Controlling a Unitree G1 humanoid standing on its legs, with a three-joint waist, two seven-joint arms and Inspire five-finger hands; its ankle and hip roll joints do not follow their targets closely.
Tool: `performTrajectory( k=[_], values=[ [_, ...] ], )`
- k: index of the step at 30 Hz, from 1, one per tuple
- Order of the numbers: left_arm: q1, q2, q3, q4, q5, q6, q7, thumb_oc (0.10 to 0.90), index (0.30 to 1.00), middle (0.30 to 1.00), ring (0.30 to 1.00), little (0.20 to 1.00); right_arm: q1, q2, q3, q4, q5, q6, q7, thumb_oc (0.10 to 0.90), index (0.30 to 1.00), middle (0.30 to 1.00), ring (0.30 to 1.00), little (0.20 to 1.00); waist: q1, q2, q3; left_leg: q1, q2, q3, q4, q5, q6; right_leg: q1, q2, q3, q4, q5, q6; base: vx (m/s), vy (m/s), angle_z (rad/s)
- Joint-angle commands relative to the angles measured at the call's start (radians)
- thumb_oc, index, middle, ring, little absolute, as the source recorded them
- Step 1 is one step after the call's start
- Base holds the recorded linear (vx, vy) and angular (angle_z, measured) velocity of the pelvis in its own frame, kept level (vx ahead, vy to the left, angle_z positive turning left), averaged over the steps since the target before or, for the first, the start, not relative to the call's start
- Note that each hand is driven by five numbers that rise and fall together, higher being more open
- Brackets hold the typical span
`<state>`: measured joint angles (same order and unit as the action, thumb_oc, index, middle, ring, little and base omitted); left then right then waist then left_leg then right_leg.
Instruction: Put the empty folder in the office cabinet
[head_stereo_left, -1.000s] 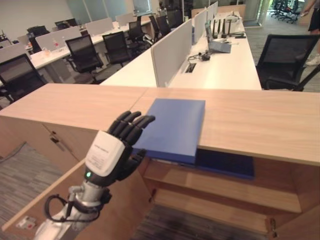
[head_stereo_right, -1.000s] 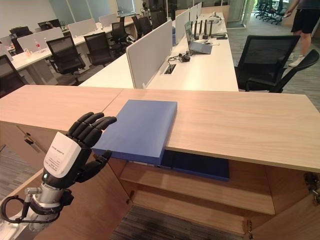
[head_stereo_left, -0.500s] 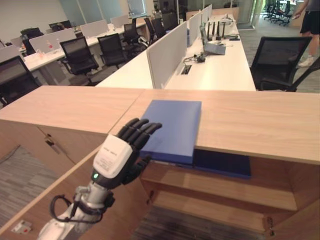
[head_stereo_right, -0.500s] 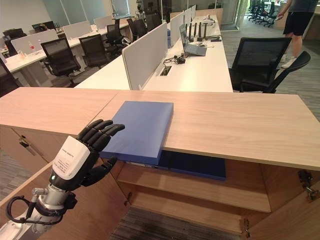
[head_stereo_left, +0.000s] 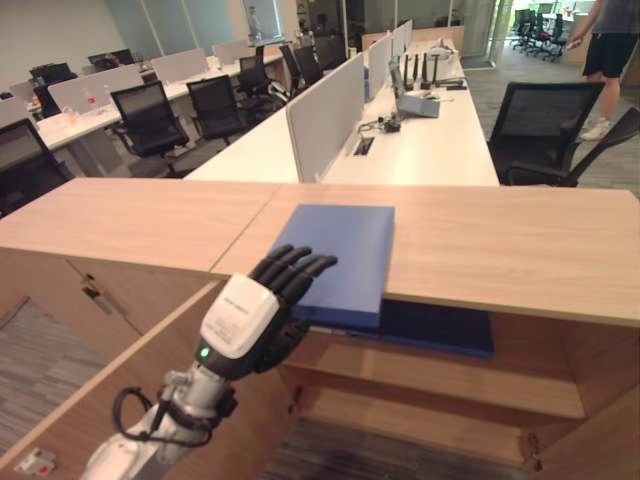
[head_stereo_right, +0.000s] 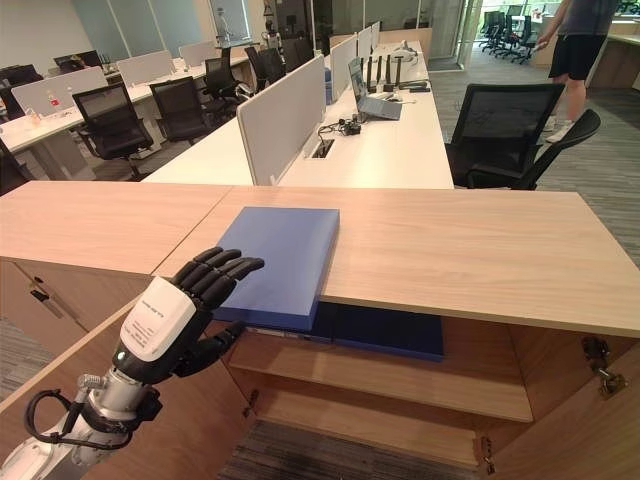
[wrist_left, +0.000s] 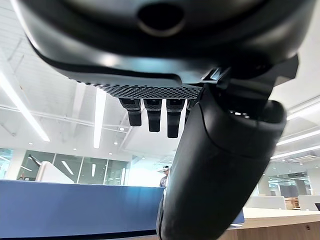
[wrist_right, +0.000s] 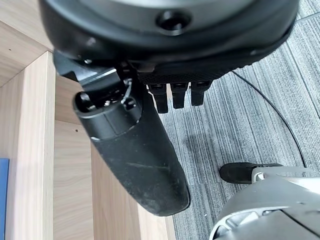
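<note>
We have the left robot hand (head_stereo_left: 250, 320) raised in front of the cabinet, fingers extended and relaxed, holding nothing. Its fingertips (head_stereo_right: 240, 268) sit right at the near-left corner of the blue folder (head_stereo_left: 340, 255); from the eye views we can't tell whether they touch it or just overlap it in line of sight.

The folder lies flat on the wooden surface (head_stereo_left: 510, 250), just ahead of the left robot hand and slightly toward its thumb side. Its near edge overhangs the front lip of the surface, directly above the open cabinet (head_stereo_right: 400, 400). The long axis runs away from us, roughly in line with the fingers, so the near short edge is what faces the palm. In the left wrist view the folder's blue edge (wrist_left: 75, 210) shows low past the thumb, which puts the hand level with or slightly below it.

A second, darker blue folder (head_stereo_left: 440, 328) lies beneath the surface, on the cabinet's top shelf (head_stereo_right: 420, 385), below and beyond the left robot hand.

The right robot hand (wrist_right: 175, 95) hangs low beside the cabinet's wood panel, over grey carpet, fingers straight and empty. It's well apart from the folder, so the left arm is clearly the nearer one.

We judge the coming move turns on that overhang: the exposed near edge is what the left robot hand can get under or pinch. The folder hasn't been grasped yet.
</note>
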<state>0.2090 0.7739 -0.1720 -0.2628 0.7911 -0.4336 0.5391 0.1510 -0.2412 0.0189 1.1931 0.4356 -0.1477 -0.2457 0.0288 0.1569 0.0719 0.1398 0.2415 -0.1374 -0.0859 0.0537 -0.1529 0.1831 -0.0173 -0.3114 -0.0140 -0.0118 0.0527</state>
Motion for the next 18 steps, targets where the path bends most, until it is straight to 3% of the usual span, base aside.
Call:
performTrajectory(
  k=[1,18],
  values=[
    [-0.14,0.037,0.033,-0.058,-0.048,0.016,0.045,0.8,0.9,0.9,0.9,0.9,-0.083,0.01,-0.027,0.011,0.042,-0.052,0.009,0.8,0.9,0.9,0.9,0.9,-0.008,-0.031,-0.008,-0.004,0.059,0.058,0.008,0.068,-0.075,0.013,-0.037,0.071,0.075,-0.134,0.035,0.0,0.0,0.0],
    [-0.193,0.035,-0.014,-0.002,-0.046,0.028,0.012,0.8,0.9,0.9,0.9,0.9,-0.083,0.011,-0.034,0.009,0.068,-0.057,0.021,0.8,0.9,0.9,0.9,0.9,-0.03,-0.033,-0.003,-0.004,0.062,0.083,0.009,0.063,-0.073,-0.002,-0.039,0.092,0.075,-0.128,0.04,0.0,-0.001,-0.03]
  ],
)
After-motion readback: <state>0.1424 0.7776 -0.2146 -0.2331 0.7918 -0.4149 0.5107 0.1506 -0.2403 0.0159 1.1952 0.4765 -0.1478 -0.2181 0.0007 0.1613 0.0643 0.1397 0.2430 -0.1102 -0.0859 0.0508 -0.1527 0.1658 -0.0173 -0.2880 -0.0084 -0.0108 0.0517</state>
